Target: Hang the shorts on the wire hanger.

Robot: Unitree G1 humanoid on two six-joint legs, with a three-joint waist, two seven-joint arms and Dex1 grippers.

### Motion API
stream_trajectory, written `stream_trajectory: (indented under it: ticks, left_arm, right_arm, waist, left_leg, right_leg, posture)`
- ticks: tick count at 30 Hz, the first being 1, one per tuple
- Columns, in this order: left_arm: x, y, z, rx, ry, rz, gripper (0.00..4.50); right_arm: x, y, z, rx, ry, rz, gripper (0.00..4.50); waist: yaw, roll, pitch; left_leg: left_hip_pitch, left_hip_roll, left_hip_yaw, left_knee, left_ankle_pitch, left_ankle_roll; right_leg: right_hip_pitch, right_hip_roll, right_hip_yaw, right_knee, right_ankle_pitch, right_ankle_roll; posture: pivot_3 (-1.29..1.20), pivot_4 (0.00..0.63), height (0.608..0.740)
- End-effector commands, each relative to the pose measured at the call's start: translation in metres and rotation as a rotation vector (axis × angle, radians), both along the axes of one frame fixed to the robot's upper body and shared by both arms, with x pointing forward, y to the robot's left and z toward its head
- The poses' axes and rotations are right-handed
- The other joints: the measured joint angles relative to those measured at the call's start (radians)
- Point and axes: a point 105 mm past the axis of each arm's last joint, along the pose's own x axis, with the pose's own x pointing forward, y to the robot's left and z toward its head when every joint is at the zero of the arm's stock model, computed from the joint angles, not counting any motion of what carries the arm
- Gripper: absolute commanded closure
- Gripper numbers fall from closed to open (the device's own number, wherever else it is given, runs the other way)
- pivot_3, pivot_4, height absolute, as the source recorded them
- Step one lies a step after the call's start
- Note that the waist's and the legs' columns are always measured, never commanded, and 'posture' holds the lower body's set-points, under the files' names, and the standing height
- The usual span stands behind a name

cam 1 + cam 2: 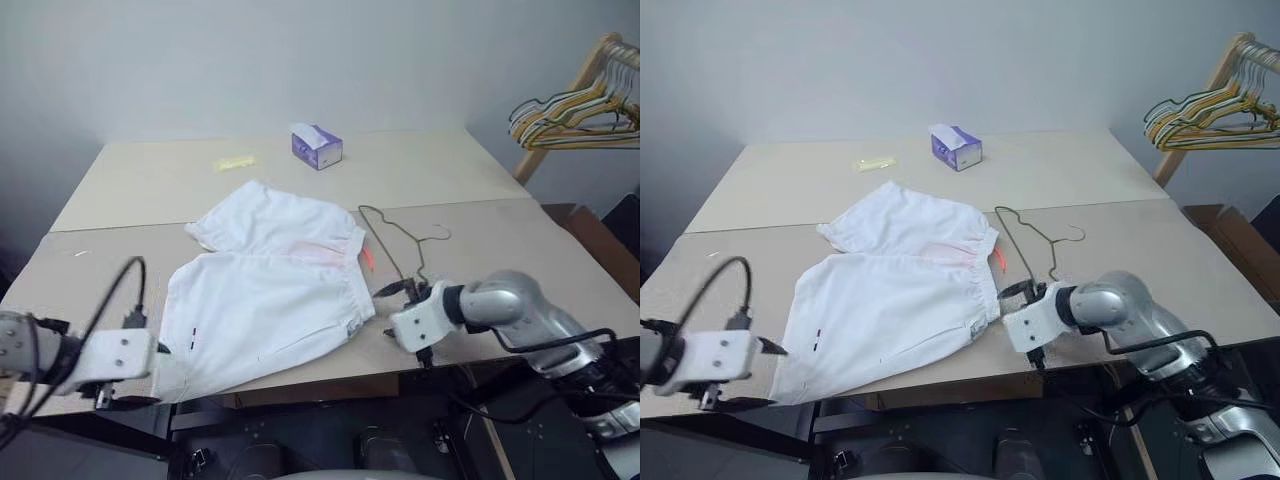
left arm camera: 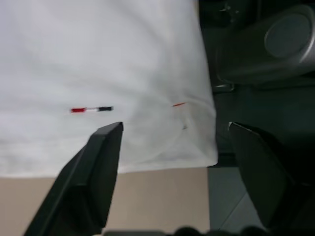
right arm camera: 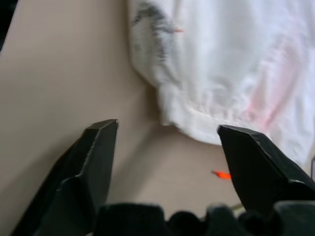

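Note:
The white shorts (image 1: pixel 270 290) lie spread flat on the table (image 1: pixel 150 185), waistband to the right and leg hems toward the front-left edge. The thin dark wire hanger (image 1: pixel 398 243) lies flat just right of the waistband, beside a small orange-red cord (image 1: pixel 368 257). My left gripper (image 2: pixel 174 147) is open above the shorts' (image 2: pixel 98 59) front-left hem corner at the table edge, with nothing between its fingers. My right gripper (image 1: pixel 1016 292) is open too, just off the waistband's near corner (image 3: pixel 197 118), holding nothing.
A purple tissue box (image 1: pixel 317 146) and a small yellow item (image 1: pixel 234 162) sit at the back of the table. A bunch of coloured hangers (image 1: pixel 570 110) hangs on a wooden rack at the far right. Dark floor lies past the table's front edge.

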Motion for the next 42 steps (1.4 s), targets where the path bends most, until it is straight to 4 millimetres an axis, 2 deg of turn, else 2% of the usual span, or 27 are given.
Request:
stream_trajectory:
  ticks: [1,2,3,5,8,10,13,16,22,27,30,42]
  left_arm:
    - [0.021,-0.002,0.018,-0.088,-0.181,0.009,0.02]
    - [0.032,-0.005,0.021,-0.133,-0.246,0.037,0.02]
    - [0.045,-0.01,0.023,-0.198,-0.303,0.083,0.02]
    - [0.059,-0.018,0.026,-0.273,-0.361,0.119,0.02]
    - [0.075,-0.043,0.029,-0.407,-0.418,0.127,0.02]
    - [0.077,-0.052,0.031,-0.442,-0.417,0.117,0.02]
    - [0.076,-0.056,0.032,-0.444,-0.406,0.085,0.02]
    - [0.076,-0.059,0.034,-0.449,-0.405,0.066,0.02]
    - [0.076,-0.067,0.032,-0.445,-0.401,0.048,0.02]
    - [0.074,-0.071,0.031,-0.447,-0.398,0.035,0.02]
    - [0.072,-0.074,0.033,-0.464,-0.396,0.026,0.0]
    - [0.078,-0.079,0.031,-0.458,-0.399,0.005,0.0]
  right_arm:
    - [0.016,-0.008,0.037,0.187,0.031,-0.204,0.0]
    - [0.024,-0.01,0.043,0.24,0.045,-0.282,0.0]
    - [0.042,-0.016,0.049,0.323,0.057,-0.427,0.0]
    - [0.063,-0.024,0.054,0.424,0.092,-0.618,0.0]
    - [0.097,-0.037,0.045,0.566,0.214,-0.934,0.0]
    - [0.109,-0.035,0.039,0.619,0.276,-1.038,0.0]
    - [0.119,-0.033,0.027,0.617,0.308,-1.111,0.0]
    - [0.125,-0.032,0.006,0.607,0.384,-1.169,0.0]
    - [0.124,-0.022,-0.024,0.548,0.501,-1.167,0.0]
    - [0.123,-0.03,-0.044,0.497,0.528,-1.244,0.0]
    - [0.12,-0.032,-0.05,0.462,0.544,-1.249,0.5]
    - [0.112,-0.041,-0.065,0.434,0.578,-1.354,4.48]
  waist:
    - [0.001,0.0,0.0]
    - [0.003,0.0,0.0]
    - [0.004,0.0,0.0]
    - [0.002,0.0,-0.001]
    - [-0.001,0.0,-0.001]
    - [-0.001,-0.001,-0.001]
    - [-0.003,-0.001,-0.001]
    - [-0.005,0.0,-0.001]
    - [-0.005,0.0,-0.001]
    - [-0.005,0.0,-0.001]
    - [-0.005,0.0,-0.001]
    - [-0.003,-0.001,-0.002]
  left_leg:
    - [0.0,0.0,0.0,0.0,0.0,0.0]
    - [0.001,0.0,0.0,0.0,0.0,0.0]
    - [0.001,0.0,0.0,0.0,0.0,0.0]
    - [0.002,0.0,0.0,0.001,0.0,0.0]
    - [0.001,-0.001,0.0,0.001,0.0,0.0]
    - [-0.004,-0.001,-0.001,0.001,0.0,0.0]
    - [-0.006,-0.001,-0.002,0.0,0.0,-0.001]
    - [-0.007,-0.002,-0.002,-0.001,0.0,-0.001]
    - [-0.006,-0.002,-0.002,-0.001,0.0,-0.001]
    - [-0.004,-0.002,-0.002,-0.001,0.0,-0.001]
    - [-0.002,-0.002,-0.003,0.0,0.0,-0.001]
    - [-0.001,-0.002,-0.003,0.0,0.0,-0.001]
  right_leg:
    - [0.0,0.0,0.0,0.0,0.0,0.0]
    - [0.001,0.0,0.0,0.001,0.0,0.0]
    - [0.001,0.0,0.0,0.001,0.0,0.0]
    - [0.002,0.001,0.0,0.001,0.002,0.002]
    - [0.001,0.0,0.0,0.001,0.009,-0.004]
    - [-0.001,0.0,0.0,0.0,0.01,-0.004]
    - [-0.004,0.0,-0.001,0.0,0.01,-0.004]
    - [-0.004,0.0,-0.001,-0.001,0.01,-0.004]
    - [-0.004,-0.001,0.0,-0.001,0.01,-0.003]
    - [-0.002,0.0,0.0,0.0,0.011,-0.003]
    - [0.0,0.0,0.0,0.0,0.011,-0.003]
    - [0.001,0.0,0.0,0.0,0.011,-0.003]
  posture:
    - [0.03,0.0,0.74]
    - [0.04,0.0,0.74]
    - [0.04,0.0,0.74]
    - [0.04,0.0,0.74]
    - [0.03,0.0,0.74]
    - [0.03,0.0,0.74]
    - [0.03,0.0,0.74]
    - [0.04,0.0,0.74]
    - [0.06,0.0,0.74]
    - [0.07,0.0,0.74]
    - [0.07,0.0,0.74]
    - [0.04,0.0,0.74]
